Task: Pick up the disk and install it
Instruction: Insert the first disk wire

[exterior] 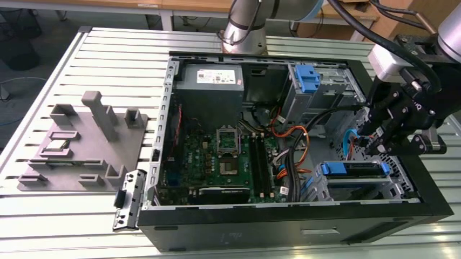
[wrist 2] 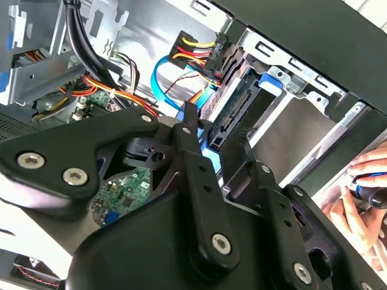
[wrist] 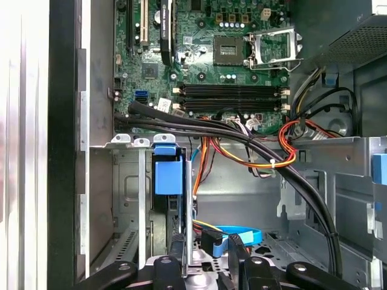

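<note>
**A:** What does the case hold?

**B:** The open black computer case holds a green motherboard, a grey power supply box and loose cables. A metal drive cage is in the corner at the exterior view's right.

**A:** And the disk?

**B:** The disk sits in that cage, between its metal walls. It has a silver-grey body with blue plastic rails at its ends. In the second wrist view its dark connector end faces the gripper. A blue data cable curves just beside it.

**A:** The gripper?

**B:** The gripper hangs over the cage, near the disk. Its fingers are parted and nothing is between them.

**A:** Outside the case?

**B:** A grey fixture plate with upright posts lies on the slotted table, at the exterior view's left.
</note>
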Controlling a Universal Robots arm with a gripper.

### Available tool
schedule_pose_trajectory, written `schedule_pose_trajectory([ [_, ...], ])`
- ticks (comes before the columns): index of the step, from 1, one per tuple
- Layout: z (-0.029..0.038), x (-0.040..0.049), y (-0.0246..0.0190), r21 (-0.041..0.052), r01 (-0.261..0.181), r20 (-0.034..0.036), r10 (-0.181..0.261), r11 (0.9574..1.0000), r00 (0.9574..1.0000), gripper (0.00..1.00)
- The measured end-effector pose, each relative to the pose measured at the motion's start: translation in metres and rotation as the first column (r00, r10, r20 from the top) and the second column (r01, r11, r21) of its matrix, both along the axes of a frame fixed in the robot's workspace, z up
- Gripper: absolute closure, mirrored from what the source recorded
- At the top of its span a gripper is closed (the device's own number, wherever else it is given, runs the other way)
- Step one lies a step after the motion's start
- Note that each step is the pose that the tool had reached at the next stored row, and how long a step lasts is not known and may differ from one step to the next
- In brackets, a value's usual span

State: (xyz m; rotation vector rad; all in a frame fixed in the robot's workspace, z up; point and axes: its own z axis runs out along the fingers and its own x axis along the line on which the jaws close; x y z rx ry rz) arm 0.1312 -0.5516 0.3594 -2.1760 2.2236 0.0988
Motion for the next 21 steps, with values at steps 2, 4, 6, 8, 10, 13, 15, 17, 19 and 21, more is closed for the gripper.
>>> schedule_pose_trajectory([
  [2,-0.0004,0.0,-0.0002,-0.0002,0.0,-0.0002,0.0,1.0,1.0,0.58],
  [4,-0.0005,0.0,-0.0002,-0.0001,0.0,-0.0002,0.0,1.0,1.0,0.58],
  [6,-0.0005,0.0,-0.0002,-0.0001,0.0,-0.0002,0.0,1.0,1.0,0.58],
  [8,-0.0006,0.0,-0.0003,0.0,0.0,-0.0002,0.0,1.0,1.0,0.58],
  [10,-0.0006,0.0,-0.0003,0.0,0.0,-0.0002,0.0,1.0,1.0,0.58],
  [13,-0.0006,0.0,-0.0003,-0.0001,0.0,-0.0002,0.0,1.0,1.0,0.58],
  [15,-0.0006,0.0,-0.0004,0.0,0.0,-0.0002,0.0,1.0,1.0,0.59],
  [17,-0.0006,0.0,-0.0004,-0.0001,0.0,-0.0002,0.0,1.0,1.0,0.65],
  [19,-0.0006,0.0,-0.0004,0.0,0.0,-0.0002,0.0,1.0,1.0,0.72],
  [21,-0.0006,0.0,-0.0004,0.0,0.0,-0.0002,0.0,1.0,1.0,0.72],
])
